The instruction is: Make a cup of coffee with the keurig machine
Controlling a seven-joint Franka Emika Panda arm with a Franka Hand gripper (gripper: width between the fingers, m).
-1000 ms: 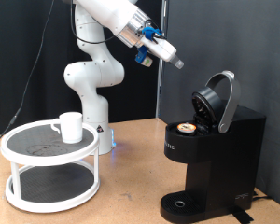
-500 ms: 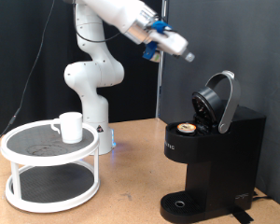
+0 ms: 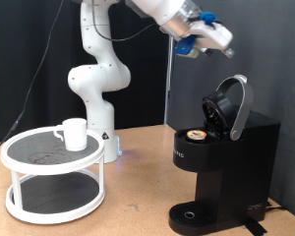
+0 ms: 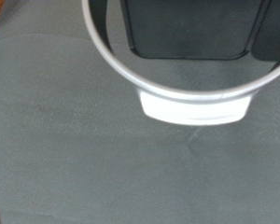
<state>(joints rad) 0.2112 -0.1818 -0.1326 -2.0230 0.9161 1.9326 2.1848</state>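
The keurig machine (image 3: 221, 162) stands on the desk (image 3: 138, 202) at the exterior view's right, and its rounded lid (image 3: 234, 106) is raised on the hinge, so the chamber is open. A small pod (image 3: 196, 135) with a brownish top sits in this chamber, which I judge means the loading step is already done. The gripper (image 3: 226, 45) hangs high in the air, above the raised lid and not touching it; probably this height lets it reach the lid from above. Its fingers are wide open, and nothing is visible between them. The wrist view shows the machine's grey handle, part of its black top and the grey backdrop. The cup (image 3: 73, 133) waits on the upper shelf of a white round rack (image 3: 51, 177) at the exterior view's left, well apart from the machine, and the drip base (image 3: 192, 215) is not yet occupied.
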